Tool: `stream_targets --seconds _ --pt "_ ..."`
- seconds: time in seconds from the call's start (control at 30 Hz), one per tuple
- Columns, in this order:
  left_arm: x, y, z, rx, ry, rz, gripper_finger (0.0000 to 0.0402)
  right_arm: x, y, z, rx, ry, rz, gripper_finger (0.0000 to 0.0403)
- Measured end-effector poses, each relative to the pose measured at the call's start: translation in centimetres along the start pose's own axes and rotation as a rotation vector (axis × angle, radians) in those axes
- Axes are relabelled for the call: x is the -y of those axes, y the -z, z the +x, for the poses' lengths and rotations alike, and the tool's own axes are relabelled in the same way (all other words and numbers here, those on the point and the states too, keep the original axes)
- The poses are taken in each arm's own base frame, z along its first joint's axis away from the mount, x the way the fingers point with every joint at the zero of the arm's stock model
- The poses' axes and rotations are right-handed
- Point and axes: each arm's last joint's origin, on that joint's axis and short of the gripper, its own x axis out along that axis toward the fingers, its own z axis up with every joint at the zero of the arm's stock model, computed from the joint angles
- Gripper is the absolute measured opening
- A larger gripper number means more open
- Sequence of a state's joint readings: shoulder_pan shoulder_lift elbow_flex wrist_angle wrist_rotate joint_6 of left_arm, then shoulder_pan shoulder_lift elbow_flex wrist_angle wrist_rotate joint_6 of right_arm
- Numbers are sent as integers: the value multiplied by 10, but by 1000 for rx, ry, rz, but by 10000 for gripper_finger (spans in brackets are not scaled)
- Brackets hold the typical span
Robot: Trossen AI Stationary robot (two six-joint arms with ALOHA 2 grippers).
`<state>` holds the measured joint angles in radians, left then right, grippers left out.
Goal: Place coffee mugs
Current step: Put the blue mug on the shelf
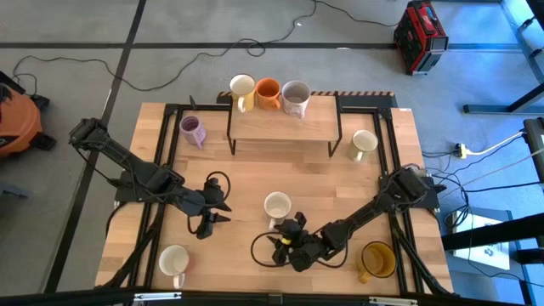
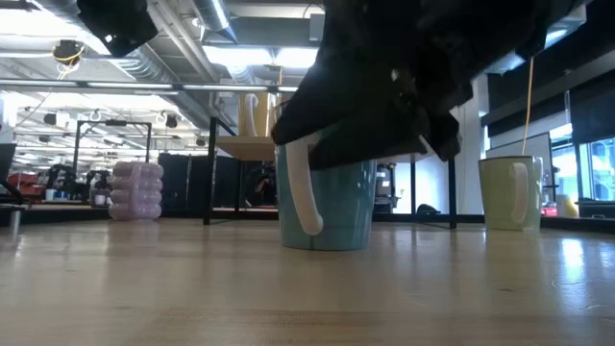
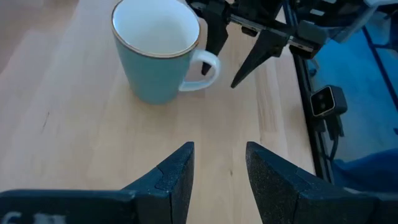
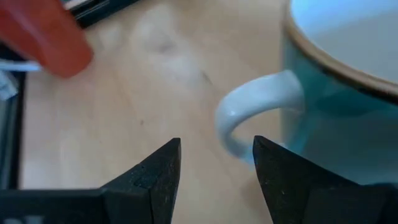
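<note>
High view: three mugs stand in a row on the raised shelf (image 1: 285,127) at the table's far edge: cream mug (image 1: 242,87), orange mug (image 1: 268,93), grey-beige mug (image 1: 295,98).
Left on table: lilac mug (image 1: 193,130) by the shelf's left end; pale cream mug (image 1: 363,144) by its right end; mint-blue mug (image 1: 277,206) mid-table; red mug (image 1: 173,261) near left corner; amber mug (image 1: 378,259) near right corner.
Right gripper (image 1: 281,242): low beside the mint-blue mug, fingers apart and empty; the wrist view shows the white handle (image 4: 252,112) just ahead of the tips, apparently not yet between them.
Left gripper (image 1: 212,219): left of centre, fingers parted, holding nothing, pointed toward the same mug.
Progress: judged three of eight placed, five remaining.
Step in hand: likely grasping the mint-blue mug by its handle.
</note>
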<state>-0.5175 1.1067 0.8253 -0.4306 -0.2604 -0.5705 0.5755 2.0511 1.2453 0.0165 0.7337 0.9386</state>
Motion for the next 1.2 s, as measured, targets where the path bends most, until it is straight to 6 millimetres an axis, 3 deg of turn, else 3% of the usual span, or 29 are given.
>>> stream_targets --seconds 0.33,0.53,0.67,0.93,1.2 --pt "-1 -5 1 47 -4 -16 140 0 -1 3 105 48 -27 188" --pt "-1 -8 1 65 1 -24 140 3 1 16 124 52 0 185" --pt "-2 -8 1 67 -4 -26 140 5 2 16 130 73 -11 148" --pt "-2 -8 1 76 -20 -25 140 7 7 13 65 84 -90 18" --pt "-2 -8 1 75 -22 -12 140 7 5 4 1 70 -102 32"
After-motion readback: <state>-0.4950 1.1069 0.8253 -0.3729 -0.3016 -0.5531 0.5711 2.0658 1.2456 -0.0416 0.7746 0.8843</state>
